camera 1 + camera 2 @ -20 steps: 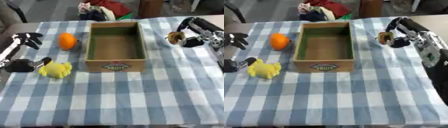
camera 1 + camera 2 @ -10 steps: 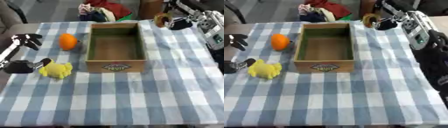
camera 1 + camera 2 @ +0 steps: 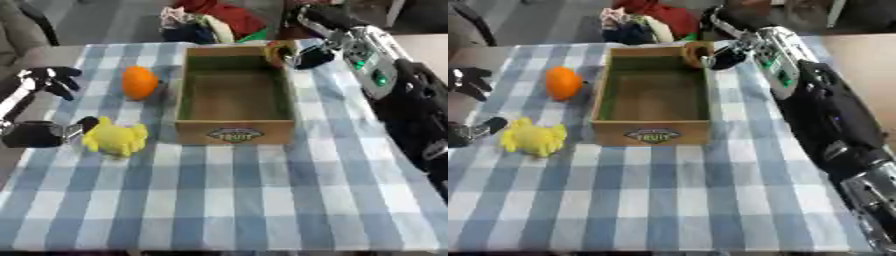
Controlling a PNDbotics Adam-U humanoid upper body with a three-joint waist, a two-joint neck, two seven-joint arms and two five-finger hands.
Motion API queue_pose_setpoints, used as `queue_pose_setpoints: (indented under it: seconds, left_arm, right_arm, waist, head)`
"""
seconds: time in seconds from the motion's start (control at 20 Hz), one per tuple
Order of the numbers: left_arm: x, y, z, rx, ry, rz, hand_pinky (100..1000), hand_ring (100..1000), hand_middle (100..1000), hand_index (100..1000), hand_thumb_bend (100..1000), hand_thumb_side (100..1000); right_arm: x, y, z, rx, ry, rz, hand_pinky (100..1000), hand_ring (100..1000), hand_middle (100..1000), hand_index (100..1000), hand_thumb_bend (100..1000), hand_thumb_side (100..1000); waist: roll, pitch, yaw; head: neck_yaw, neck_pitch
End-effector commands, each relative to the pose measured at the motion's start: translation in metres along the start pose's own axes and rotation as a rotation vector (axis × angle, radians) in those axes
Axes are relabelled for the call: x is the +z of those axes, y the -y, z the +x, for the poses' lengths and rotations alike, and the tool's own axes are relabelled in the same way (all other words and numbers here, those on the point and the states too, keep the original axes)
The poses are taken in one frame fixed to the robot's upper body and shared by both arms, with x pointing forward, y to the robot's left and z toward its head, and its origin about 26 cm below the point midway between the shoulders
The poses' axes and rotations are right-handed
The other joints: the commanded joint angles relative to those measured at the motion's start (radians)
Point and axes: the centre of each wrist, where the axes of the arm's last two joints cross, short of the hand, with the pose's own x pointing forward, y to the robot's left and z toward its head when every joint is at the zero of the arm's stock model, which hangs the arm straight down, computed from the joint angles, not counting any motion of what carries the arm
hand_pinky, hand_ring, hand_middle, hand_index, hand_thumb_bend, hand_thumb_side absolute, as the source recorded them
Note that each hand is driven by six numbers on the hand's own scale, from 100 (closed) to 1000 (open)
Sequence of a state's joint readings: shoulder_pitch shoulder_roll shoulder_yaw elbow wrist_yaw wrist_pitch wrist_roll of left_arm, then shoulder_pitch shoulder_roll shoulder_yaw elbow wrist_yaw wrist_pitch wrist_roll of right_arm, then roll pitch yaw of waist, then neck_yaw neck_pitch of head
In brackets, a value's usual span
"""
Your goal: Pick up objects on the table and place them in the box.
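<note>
My right hand (image 3: 311, 52) is shut on a small brown and yellow object (image 3: 278, 51), holding it over the far right corner of the cardboard box (image 3: 234, 131). The box stands open at mid table with nothing visible inside. An orange (image 3: 139, 82) lies left of the box. A yellow plush toy (image 3: 115, 138) lies nearer, at the box's front left. My left hand (image 3: 52, 79) hangs at the table's left edge, fingers relaxed, holding nothing.
The table is covered by a blue and white checked cloth (image 3: 236, 200). A pile of clothes (image 3: 206, 22) lies beyond the far edge. The thumb of my left hand hovers near the plush toy.
My right hand has carried the brown object from the table's right side leftward to the box's far right corner. The left hand has stayed put.
</note>
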State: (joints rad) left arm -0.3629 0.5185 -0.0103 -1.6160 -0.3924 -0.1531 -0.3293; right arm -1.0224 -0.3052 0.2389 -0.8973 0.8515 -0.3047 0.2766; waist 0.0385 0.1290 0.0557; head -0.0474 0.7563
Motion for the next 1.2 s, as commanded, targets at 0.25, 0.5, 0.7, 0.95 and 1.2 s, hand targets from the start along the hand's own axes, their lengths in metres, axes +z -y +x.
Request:
queue_pose_setpoints:
  seconds: [0.25, 0.5, 0.7, 0.95, 1.2]
  left_arm:
    - [-0.003, -0.010, 0.004, -0.031, 0.014, 0.008, 732, 621, 640, 866, 499, 336]
    - [-0.002, -0.010, 0.003, -0.035, 0.006, 0.004, 732, 622, 641, 866, 498, 337]
    - [-0.002, -0.010, 0.002, -0.040, 0.002, 0.001, 732, 622, 642, 866, 497, 334]
    - [-0.001, -0.015, 0.000, -0.095, -0.012, -0.039, 739, 635, 653, 866, 458, 255]
    - [-0.003, -0.022, -0.004, -0.228, -0.044, -0.163, 759, 673, 690, 880, 498, 254]
  right_arm:
    - [-0.010, 0.012, 0.014, 0.073, 0.068, -0.012, 816, 787, 738, 811, 238, 158]
    - [-0.007, 0.019, 0.018, 0.115, 0.079, -0.063, 819, 798, 761, 949, 432, 412]
    - [-0.005, 0.023, 0.017, 0.119, 0.072, -0.107, 817, 797, 757, 953, 437, 433]
    - [-0.001, 0.023, 0.015, 0.112, 0.066, -0.109, 817, 796, 755, 947, 409, 403]
    - [0.001, 0.023, 0.013, 0.097, 0.066, -0.108, 817, 797, 755, 946, 382, 385]
  waist:
    - [-0.002, -0.012, -0.001]
    - [-0.003, -0.013, -0.004]
    - [-0.004, -0.015, -0.008]
    - [-0.003, -0.017, -0.012]
    - [0.003, -0.020, -0.017]
  head:
    - [-0.005, -0.007]
    - [-0.003, -0.008]
    - [0.000, -0.008]
    - [0.004, -0.009]
    - [0.008, -0.008]
